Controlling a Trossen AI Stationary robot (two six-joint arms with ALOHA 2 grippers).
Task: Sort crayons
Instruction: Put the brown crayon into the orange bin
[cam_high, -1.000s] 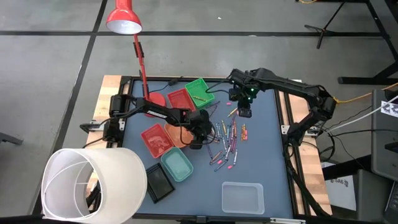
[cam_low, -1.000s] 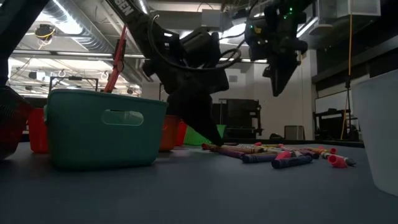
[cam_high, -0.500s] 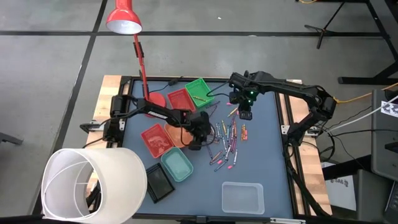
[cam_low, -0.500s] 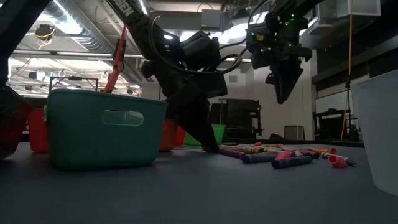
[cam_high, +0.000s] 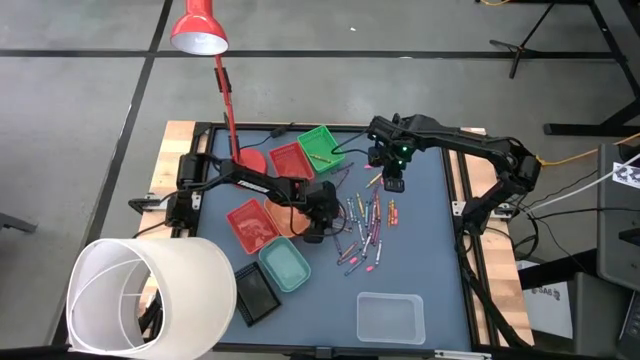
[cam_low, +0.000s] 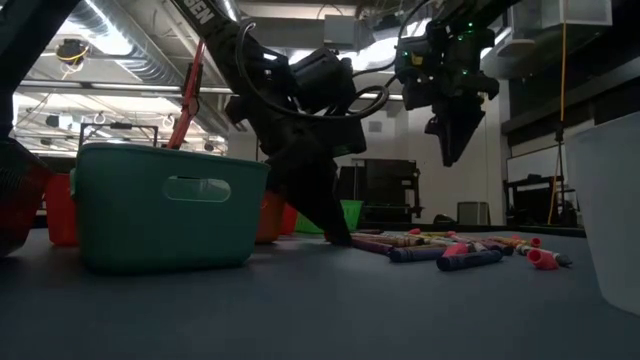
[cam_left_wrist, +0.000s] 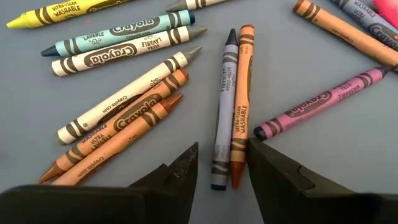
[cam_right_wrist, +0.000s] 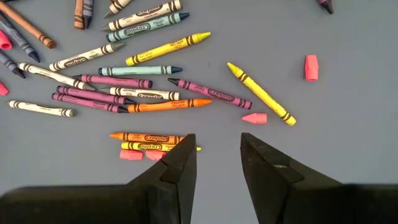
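Trays: red tray (cam_high: 252, 224), orange tray (cam_high: 281, 214), teal tray (cam_high: 285, 264) and green tray (cam_high: 320, 147) grouped on the left half of the tabletop (cam_high: 420, 260), well clear of the pick.
Left gripper (cam_high: 322, 224): down at tabletop level beside the orange tray; fingers (cam_left_wrist: 177, 175) open, straddling a grey crayon (cam_left_wrist: 222, 106) and an orange crayon (cam_left_wrist: 241, 102) lying touching side by side.
Crayons (cam_high: 364, 225): loose scatter at mid-tabletop, between the two grippers.
Advice for the pick: likely to take both sticks at once; better shifted sideways so only one sits between the tips, then closed square across its wrapper.
Right gripper (cam_high: 393, 181): raised above the far edge of the scatter, fingers (cam_right_wrist: 176, 168) apart, holding nothing; best kept waiting there.
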